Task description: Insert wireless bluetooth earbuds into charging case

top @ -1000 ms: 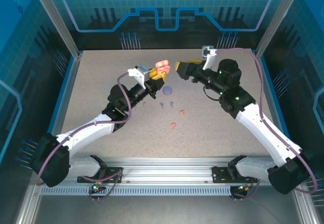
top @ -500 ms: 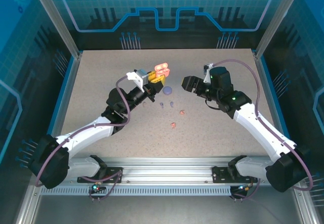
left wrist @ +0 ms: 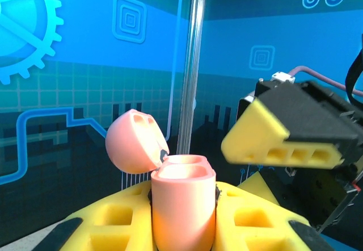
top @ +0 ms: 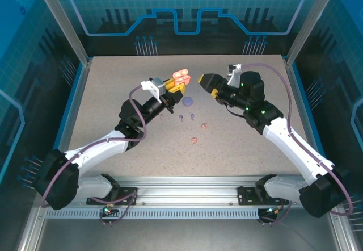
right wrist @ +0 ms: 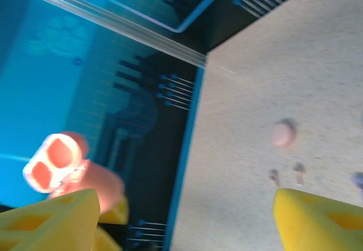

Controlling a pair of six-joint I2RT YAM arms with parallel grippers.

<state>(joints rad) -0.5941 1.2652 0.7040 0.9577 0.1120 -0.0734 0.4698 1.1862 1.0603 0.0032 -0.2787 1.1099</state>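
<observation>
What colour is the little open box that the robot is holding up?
Peachy pink, lid flipped open; the left wrist view shows the charging case best.

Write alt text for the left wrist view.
A coral-pink charging case, lid flipped open, stands upright in the left gripper, yellow jaws closed on its body. The right gripper hovers apart at upper right, before a blue patterned wall.

The left arm point(top: 102, 146) stretches from its near-left base toward the middle, wrist raised. Its left gripper point(top: 173, 84) points far-right, yellow fingers point(left wrist: 113, 222) pressed in on an open coral case point(top: 181, 76). The right arm point(top: 289, 140) reaches in from the near right. Its right gripper point(top: 203, 80) points left toward the other, near but apart, with fingers point(right wrist: 317, 217) spread wide and holding nothing.
</observation>
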